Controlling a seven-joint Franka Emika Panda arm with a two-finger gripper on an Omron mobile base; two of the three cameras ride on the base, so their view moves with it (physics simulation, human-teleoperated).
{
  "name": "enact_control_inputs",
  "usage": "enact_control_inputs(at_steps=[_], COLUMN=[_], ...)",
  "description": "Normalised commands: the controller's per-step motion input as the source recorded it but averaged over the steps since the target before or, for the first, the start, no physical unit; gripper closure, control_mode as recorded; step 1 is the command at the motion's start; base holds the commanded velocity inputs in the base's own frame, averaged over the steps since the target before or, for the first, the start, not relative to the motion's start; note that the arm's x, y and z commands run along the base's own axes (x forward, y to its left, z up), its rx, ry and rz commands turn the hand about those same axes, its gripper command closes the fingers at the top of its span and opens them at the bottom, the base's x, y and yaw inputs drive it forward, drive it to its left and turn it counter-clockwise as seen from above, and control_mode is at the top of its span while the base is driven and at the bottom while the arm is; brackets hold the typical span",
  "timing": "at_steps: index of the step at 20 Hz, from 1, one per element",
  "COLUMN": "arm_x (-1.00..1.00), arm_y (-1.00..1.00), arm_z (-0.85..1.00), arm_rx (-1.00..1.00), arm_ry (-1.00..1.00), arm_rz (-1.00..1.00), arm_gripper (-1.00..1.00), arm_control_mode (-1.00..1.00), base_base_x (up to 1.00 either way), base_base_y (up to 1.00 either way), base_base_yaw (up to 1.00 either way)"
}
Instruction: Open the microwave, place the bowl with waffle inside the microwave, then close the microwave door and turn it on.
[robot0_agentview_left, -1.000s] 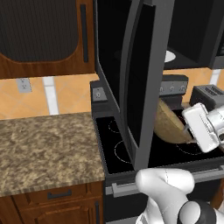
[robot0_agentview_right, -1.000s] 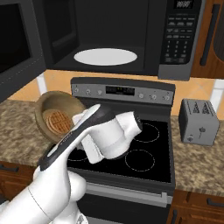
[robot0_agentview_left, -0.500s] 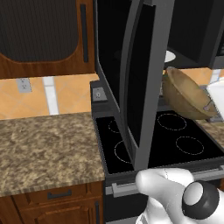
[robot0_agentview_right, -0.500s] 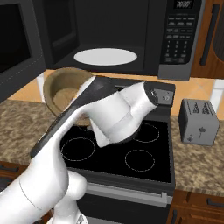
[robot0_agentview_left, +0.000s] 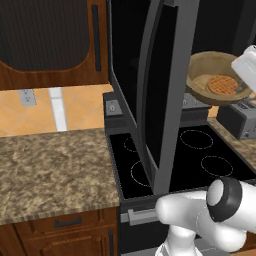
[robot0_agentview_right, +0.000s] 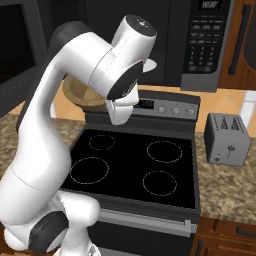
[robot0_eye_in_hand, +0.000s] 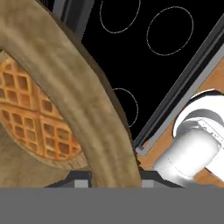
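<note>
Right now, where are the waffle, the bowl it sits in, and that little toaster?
waffle (robot0_agentview_left: 222, 85): left base view, middle of its grid top.
bowl (robot0_agentview_left: 204, 62): left base view, inner wall behind the waffle.
toaster (robot0_agentview_right: 228, 140): right base view, its grey front face.

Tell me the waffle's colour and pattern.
Orange-brown waffle with a square grid pattern, clearest in the hand view.

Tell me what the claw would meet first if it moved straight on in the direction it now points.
Apart from the tan wooden bowl whose rim the claw grips, probably the black glass stovetop below it; depth is uncertain.
</note>
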Motion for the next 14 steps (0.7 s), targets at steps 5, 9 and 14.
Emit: enact_control_inputs(at_steps=[5, 9, 14], arm_x=[0.13, 0.55, 1.0], arm_y=[-0.07, 0.12, 0.28], arm_z=[0.83, 0.22, -0.01], arm_rx=[0.0, 0.0, 0.02], arm_ry=[-0.34, -0.24, -0.03], arm_rz=[-0.1, -0.04, 0.0], arm_gripper=[1.0, 1.0, 1.0], arm_control_mode=[-1.0, -1.0, -1.0], base_base_x=[0.0, 0.0, 0.0], base_base_y=[0.0, 0.0, 0.0], base_base_yaw=[0.0, 0.0, 0.0])
